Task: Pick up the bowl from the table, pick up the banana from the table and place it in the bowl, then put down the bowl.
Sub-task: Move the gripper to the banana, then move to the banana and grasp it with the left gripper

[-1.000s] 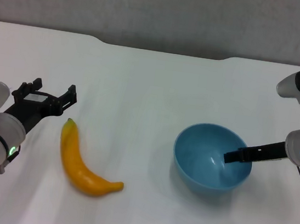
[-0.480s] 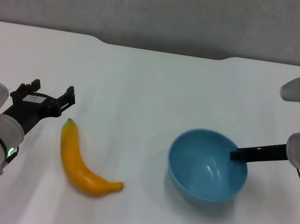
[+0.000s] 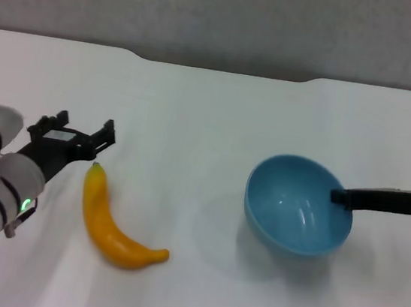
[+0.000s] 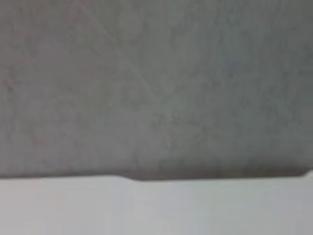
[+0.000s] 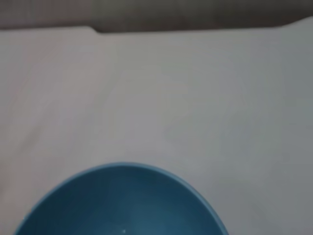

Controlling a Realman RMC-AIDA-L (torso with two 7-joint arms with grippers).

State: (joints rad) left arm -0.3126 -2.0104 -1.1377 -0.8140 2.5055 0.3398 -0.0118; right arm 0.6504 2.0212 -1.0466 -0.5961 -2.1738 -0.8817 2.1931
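Bowl (image 3: 297,207): we see it light blue, glossy, tilted, empty, lifted off the bench (image 3: 211,109).
Banana (image 3: 109,224): we see it yellow-orange, curved, lying flat, well left of the bowl, stem pointing away.

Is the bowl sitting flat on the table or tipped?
Tipped. The bowl, held at its rim by the right pincer, tilts its opening toward the banana, with a detached shadow on the table suggesting it is lifted.
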